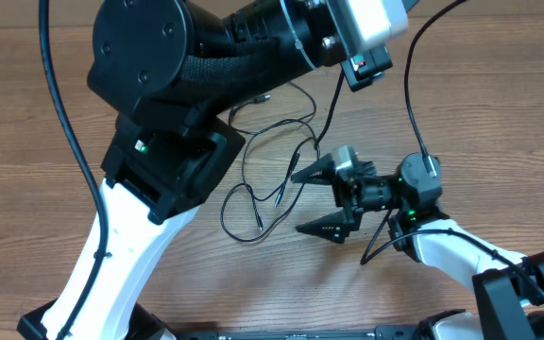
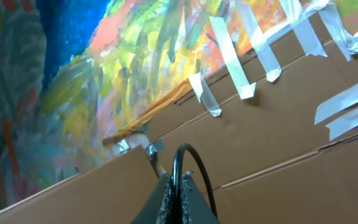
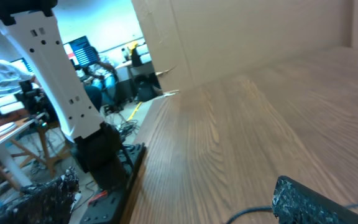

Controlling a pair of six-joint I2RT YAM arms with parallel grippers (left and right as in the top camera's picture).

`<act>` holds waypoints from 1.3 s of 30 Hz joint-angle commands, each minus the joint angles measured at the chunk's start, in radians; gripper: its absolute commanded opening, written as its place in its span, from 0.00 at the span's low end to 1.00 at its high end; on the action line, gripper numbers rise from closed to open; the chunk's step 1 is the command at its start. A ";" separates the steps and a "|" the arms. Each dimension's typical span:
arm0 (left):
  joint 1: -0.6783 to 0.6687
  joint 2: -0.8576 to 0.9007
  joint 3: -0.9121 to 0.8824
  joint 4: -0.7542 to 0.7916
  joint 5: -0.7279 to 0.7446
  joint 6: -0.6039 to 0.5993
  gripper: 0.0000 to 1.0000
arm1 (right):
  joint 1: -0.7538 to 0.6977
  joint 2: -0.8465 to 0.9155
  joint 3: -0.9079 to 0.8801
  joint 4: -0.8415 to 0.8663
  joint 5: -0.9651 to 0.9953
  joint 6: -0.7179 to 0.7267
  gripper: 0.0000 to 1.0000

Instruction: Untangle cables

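The cables (image 1: 270, 175) are thin black strands that loop loosely over the wooden table (image 1: 461, 113), just left of my right gripper. One strand (image 1: 327, 104) rises from the table toward my raised left arm. The left wrist view shows my left gripper (image 2: 181, 177) shut on a loop of thin black cable (image 2: 185, 152), held up in the air. My right gripper (image 1: 298, 202) is held well above the table, open wide with nothing between its fingers. In the right wrist view, a piece of cable (image 3: 247, 216) lies beside its right finger (image 3: 316, 202).
My bulky left arm (image 1: 159, 113) hangs over the table's left half and hides what lies beneath it. A taped cardboard wall (image 2: 272, 130) and a painted cloth (image 2: 73, 81) stand behind. A power strip (image 3: 114, 186) lies past the table's edge.
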 commanded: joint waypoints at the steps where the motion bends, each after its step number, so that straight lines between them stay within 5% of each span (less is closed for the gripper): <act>1: -0.032 0.017 0.015 0.010 -0.002 -0.015 0.05 | 0.041 0.000 0.002 0.006 0.098 -0.001 1.00; 11: -0.120 0.017 0.015 0.007 0.005 -0.014 0.04 | 0.087 0.000 0.002 -0.035 0.488 -0.061 1.00; 20: -0.101 0.014 0.015 0.026 -0.073 -0.002 0.04 | 0.069 0.000 0.002 -0.446 1.076 -0.061 1.00; 25: -0.085 0.014 0.015 0.025 -0.130 0.024 0.04 | 0.025 0.000 0.002 -0.553 1.030 -0.060 1.00; 31: -0.079 0.014 0.015 -0.021 -0.216 0.111 0.04 | 0.010 0.000 0.002 -0.455 0.819 -0.061 1.00; 39: -0.077 0.016 0.015 -0.114 -0.589 0.313 0.04 | 0.010 0.000 0.002 -0.422 0.758 -0.061 1.00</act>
